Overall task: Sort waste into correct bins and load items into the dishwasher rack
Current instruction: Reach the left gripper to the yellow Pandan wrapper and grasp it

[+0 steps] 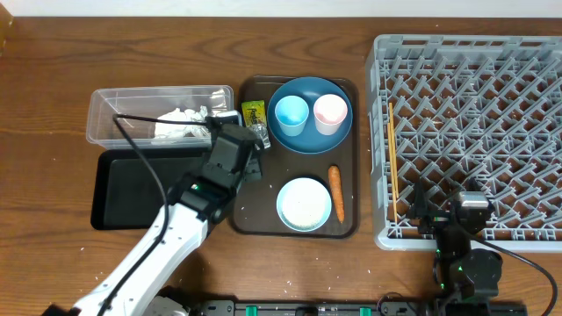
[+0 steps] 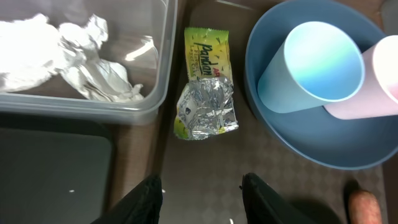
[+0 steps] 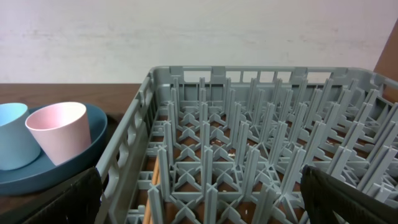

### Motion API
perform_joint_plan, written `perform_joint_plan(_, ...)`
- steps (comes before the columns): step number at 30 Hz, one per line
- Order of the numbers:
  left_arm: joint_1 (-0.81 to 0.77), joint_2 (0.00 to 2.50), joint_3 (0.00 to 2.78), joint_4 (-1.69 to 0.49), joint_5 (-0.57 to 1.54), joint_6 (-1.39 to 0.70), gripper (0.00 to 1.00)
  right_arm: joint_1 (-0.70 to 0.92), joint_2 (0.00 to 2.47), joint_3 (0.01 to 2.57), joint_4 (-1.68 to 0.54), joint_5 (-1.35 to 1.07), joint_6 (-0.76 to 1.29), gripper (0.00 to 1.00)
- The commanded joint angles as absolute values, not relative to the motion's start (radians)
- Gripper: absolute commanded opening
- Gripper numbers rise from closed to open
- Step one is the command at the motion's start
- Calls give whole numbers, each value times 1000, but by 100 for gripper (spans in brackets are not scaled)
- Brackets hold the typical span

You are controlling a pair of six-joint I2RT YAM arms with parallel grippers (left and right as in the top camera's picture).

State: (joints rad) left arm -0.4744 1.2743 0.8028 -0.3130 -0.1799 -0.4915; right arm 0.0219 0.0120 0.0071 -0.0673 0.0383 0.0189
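The left tool [image 2: 202,200] hangs over the brown serving tray [image 2: 205,167], fingers parted, nothing between them. Just beyond its tips lies the crumpled silvery end of the small wrapper, yellow-green farther on. The wrapper's long axis runs near to far, in line with the tool. The clear rectangular plastic tub [image 2: 163,68] stands just left. The right tool [image 3: 199,199], wide open and empty, faces the grey pegged dishwasher rack [image 3: 249,124], well apart, so this is probably the left arm's job.

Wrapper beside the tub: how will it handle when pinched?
The wrapper looks like thin crinkled foil, so probably floppy and very light. It lies flat on the tray, so it may slide rather than lift.
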Motion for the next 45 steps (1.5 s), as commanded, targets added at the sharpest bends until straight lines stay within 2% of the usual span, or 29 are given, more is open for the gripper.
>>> perform_joint_plan(1, -477, 1325, 804, -297, -175, -545, 44, 26, 7, 5, -71, 48, 33, 99)
perform_joint_plan(12, -477, 1417, 804, -225, -175, -555, 45, 26, 7, 5, -71, 48, 33, 99)
perform_joint_plan(15, -477, 1440, 804, -209, -176, -556, 50, 26, 7, 5, -71, 48, 33, 99)
perform_joint_plan(21, -477, 1486, 804, -167, -177, -555, 50, 26, 7, 5, -71, 48, 33, 99)
perform_joint_plan(27, -477, 1523, 804, -143, -291, -556, 50, 26, 7, 5, -71, 48, 33, 99)
perform_joint_plan(45, -477, 1568, 804, -113, -293, -555, 55, 26, 7, 5, -71, 48, 33, 99)
